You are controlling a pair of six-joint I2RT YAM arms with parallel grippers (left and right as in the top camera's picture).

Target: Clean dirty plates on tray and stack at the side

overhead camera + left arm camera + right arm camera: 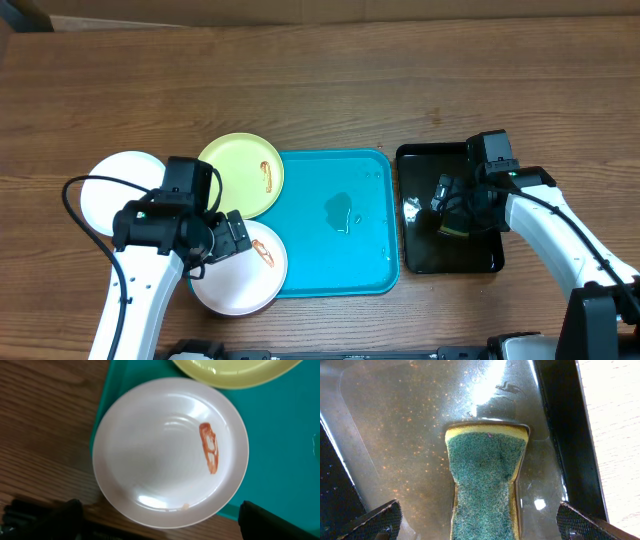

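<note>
Left pincer (235,238) hangs wide open over a white plate (165,450) streaked reddish-brown, overhanging one left corner of the turquoise tray (335,270); a lime plate (235,170), also smeared, overlaps the other left corner; right pincer (477,515) gapes above a green sponge (485,470).

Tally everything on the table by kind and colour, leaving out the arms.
White plates: 2
Green plate: 1
Blue tray: 1
Black tray: 1
Sponge: 1
Total: 6
</note>
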